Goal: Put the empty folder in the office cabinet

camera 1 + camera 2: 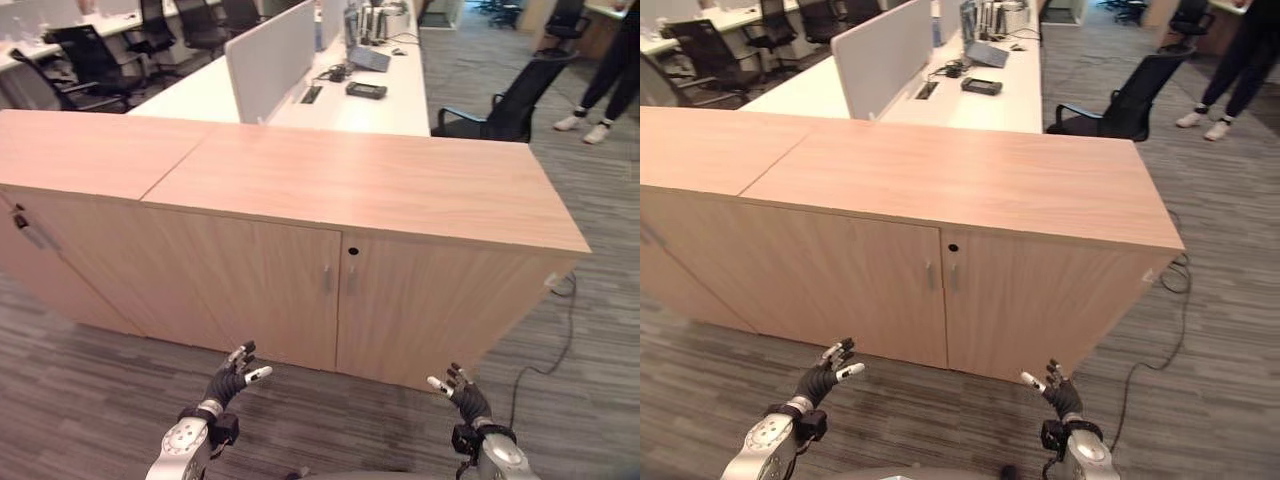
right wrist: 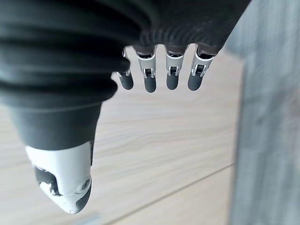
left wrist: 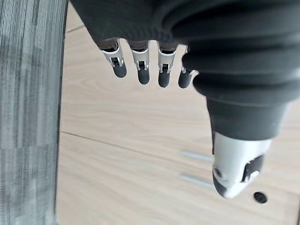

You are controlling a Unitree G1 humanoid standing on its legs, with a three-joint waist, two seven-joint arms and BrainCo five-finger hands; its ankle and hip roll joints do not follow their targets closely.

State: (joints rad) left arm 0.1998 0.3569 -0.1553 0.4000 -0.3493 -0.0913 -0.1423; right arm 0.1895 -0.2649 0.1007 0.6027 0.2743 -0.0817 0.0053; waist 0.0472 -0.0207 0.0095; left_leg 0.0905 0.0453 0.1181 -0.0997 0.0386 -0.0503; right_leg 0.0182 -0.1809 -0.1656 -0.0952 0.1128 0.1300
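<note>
A low wooden office cabinet (image 1: 400, 190) stands in front of me with both its doors (image 1: 260, 290) closed. Two slim vertical handles (image 1: 337, 279) meet at the middle seam, under a round keyhole (image 1: 352, 251). My left hand (image 1: 230, 380) hangs open in front of the left door, well above the carpet, with its fingers (image 3: 140, 68) straight and pointing at the wood. My right hand (image 1: 464, 397) is open too, in front of the right door, with fingers (image 2: 159, 77) straight and thumb (image 2: 65, 187) apart. Neither hand holds or touches anything.
A second matching cabinet (image 1: 70, 160) joins on the left. Behind stand white desks (image 1: 340, 100) with a grey divider (image 1: 268, 60) and devices, and black office chairs (image 1: 510, 100). A person's legs (image 1: 600, 90) show at the far right. Grey carpet (image 1: 90, 400) lies between me and the cabinet.
</note>
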